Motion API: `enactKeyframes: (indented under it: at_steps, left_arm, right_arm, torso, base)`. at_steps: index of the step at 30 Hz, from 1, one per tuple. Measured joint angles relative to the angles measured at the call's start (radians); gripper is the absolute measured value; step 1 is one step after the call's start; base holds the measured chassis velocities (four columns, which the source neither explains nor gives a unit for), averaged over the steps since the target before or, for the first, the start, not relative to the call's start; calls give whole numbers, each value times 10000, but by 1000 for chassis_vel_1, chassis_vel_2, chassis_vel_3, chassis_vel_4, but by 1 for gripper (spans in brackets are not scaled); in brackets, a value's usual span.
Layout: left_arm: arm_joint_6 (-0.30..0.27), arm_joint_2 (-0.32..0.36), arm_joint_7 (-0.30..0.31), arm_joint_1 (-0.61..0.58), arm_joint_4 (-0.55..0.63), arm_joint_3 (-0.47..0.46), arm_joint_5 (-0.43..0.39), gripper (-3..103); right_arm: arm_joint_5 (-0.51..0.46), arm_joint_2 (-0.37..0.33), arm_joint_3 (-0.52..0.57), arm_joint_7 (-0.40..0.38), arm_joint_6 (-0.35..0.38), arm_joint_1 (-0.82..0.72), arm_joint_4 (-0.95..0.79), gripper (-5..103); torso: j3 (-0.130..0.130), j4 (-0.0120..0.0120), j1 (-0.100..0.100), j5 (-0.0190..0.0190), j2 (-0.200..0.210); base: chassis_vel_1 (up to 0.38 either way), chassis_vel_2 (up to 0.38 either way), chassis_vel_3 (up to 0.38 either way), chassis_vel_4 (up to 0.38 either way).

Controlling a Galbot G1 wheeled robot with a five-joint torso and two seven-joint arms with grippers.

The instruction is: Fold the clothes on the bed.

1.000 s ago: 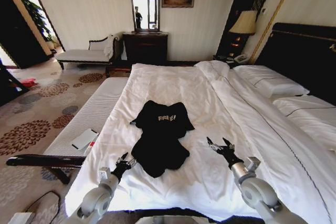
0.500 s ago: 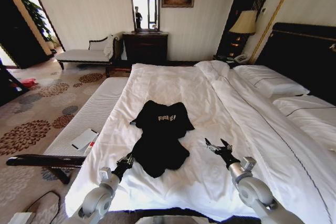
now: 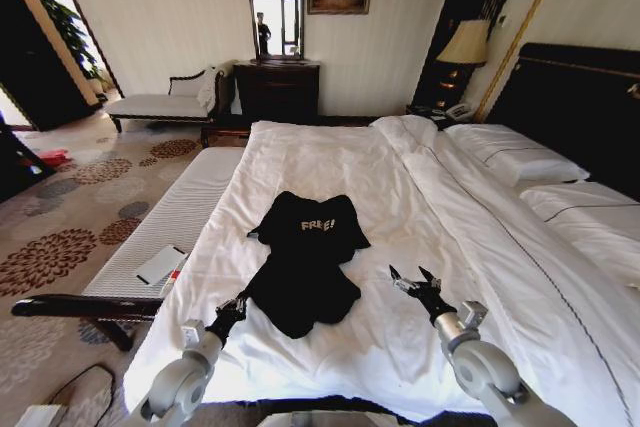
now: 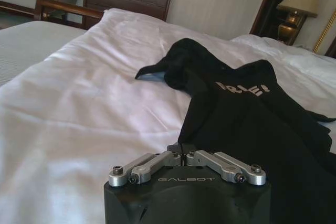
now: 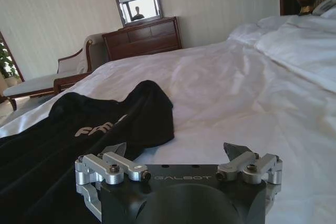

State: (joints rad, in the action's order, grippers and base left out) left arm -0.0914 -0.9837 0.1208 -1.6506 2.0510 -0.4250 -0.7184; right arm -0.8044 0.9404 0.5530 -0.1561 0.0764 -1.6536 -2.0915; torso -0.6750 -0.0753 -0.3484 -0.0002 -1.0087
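A black T-shirt (image 3: 305, 262) with white "FREE!" lettering lies crumpled near the foot of the white bed (image 3: 330, 162), narrowed at its waist. My left gripper (image 3: 232, 307) sits at the shirt's near left hem corner. In the left wrist view the gripper (image 4: 182, 149) has its fingers pressed together on the black fabric (image 4: 252, 114). My right gripper (image 3: 415, 280) hovers open over bare duvet, a short way to the right of the shirt and not touching it. The right wrist view shows this gripper (image 5: 176, 150) spread wide, with the shirt (image 5: 79, 129) off to one side.
A pale bench (image 3: 170, 222) with a white pad (image 3: 160, 265) runs along the bed's left side, with a dark wooden rail (image 3: 85, 305) nearer me. Pillows (image 3: 515, 157) and the dark headboard (image 3: 580, 107) lie to the right. A dresser (image 3: 277, 87) and chaise (image 3: 165, 102) stand beyond.
The left gripper went from open to shut at the shirt's hem corner. The right gripper crept slightly forward and left, staying open.
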Motion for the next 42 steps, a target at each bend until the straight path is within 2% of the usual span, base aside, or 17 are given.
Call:
enactKeyframes:
  at_steps: [3,7,12,14,16,17,19,22,27,42]
  left_arm:
    - [26,-12,-3,-452,289,-400,-142,0]
    - [157,-134,-141,-1644,854,-1333,-332,0]
    - [494,-272,-347,-2234,743,-1883,-312,0]
    - [523,-291,-348,-2234,697,-1891,-304,0]
    - [622,-433,-343,-2056,462,-1793,-225,0]
    - [622,-433,-343,-2056,462,-1793,-225,0]
    - [625,-512,-263,-1817,358,-1597,-104,0]
    - [589,-565,-124,-1402,261,-1262,22,0]
    - [481,-562,-13,-1085,195,-987,80,0]
    - [461,-730,-36,-1451,352,-850,417,0]
  right_arm:
    - [-63,59,-99,-2,53,-157,-170,100]
    - [-52,108,-347,74,130,-319,-329,100]
    - [-359,35,-533,201,280,-509,-405,100]
    - [-433,15,-560,223,311,-517,-405,100]
    - [-1150,-191,-755,494,651,-475,-316,100]
    - [-1150,-191,-755,494,651,-475,-316,100]
    - [-1365,-382,-873,859,810,-333,-46,100]
    - [-1282,-648,-1083,1274,920,-99,462,100]
    - [-1113,-787,-1486,1361,979,382,1072,100]
    - [-961,-985,-2716,1347,979,1662,2005,100]
  torso:
    - [-1,0,0,0,0]
    - [0,2,0,2,0]
    - [1,1,1,2,0]
    - [1,-1,1,1,0]
    - [1,1,1,2,0]
    - [1,1,1,2,0]
    - [0,4,1,0,0]
    - [0,1,0,2,0]
    - [-1,0,0,2,0]
    - [0,1,0,0,0]
  base:
    - [0,0,0,0]
    - [0,0,0,0]
    - [0,0,0,0]
    - [0,0,0,0]
    - [0,0,0,0]
    - [0,0,0,0]
    - [0,0,0,0]
    - [0,0,0,0]
    - [0,0,0,0]
    - [0,0,0,0]
